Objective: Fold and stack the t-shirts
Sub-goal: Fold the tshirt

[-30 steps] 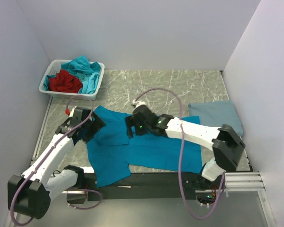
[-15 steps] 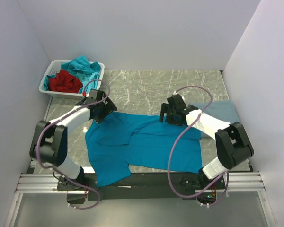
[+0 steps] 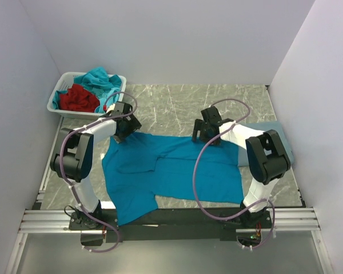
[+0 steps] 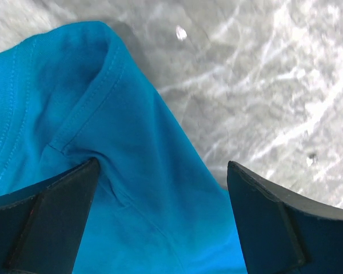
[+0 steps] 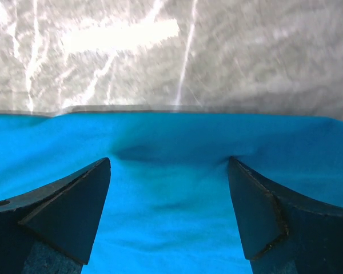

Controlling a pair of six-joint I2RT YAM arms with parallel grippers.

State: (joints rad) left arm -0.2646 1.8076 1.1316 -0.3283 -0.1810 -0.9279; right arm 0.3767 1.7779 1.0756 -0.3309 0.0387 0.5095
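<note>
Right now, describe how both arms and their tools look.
Both arms have white shells with black joints: the left arm and the right arm. A thin mauve cable loops loosely along each. The left tool and right tool carry plain black, wedge-shaped fingers.

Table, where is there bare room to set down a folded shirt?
The far marble strip between the white basket and the right wall, beyond the teal t-shirt, is bare. Crowded: the middle under that shirt, and the right side with the slate-blue t-shirt.
</note>
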